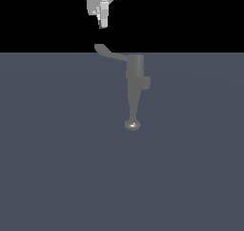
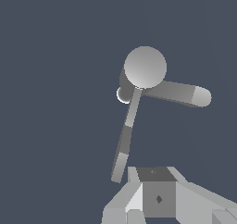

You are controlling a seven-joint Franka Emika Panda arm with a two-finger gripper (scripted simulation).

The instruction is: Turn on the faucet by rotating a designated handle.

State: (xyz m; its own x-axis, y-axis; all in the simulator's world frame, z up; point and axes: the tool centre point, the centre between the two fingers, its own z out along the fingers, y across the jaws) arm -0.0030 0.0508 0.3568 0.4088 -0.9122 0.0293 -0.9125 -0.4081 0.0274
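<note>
Your gripper hangs above the handle's tip, not touching; can't tell if it's wide or narrow. Faucet stands mid-scene, handle jutting toward the exterior view's left.

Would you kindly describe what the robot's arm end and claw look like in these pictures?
The claw is white to pale grey and blocky, with angular, faceted housing and narrow fingers. In the wrist view, its body shows a darker grey square panel bearing a small black diamond mark, flanked by lighter sloped faces. No cables or lettering are visible.
</note>
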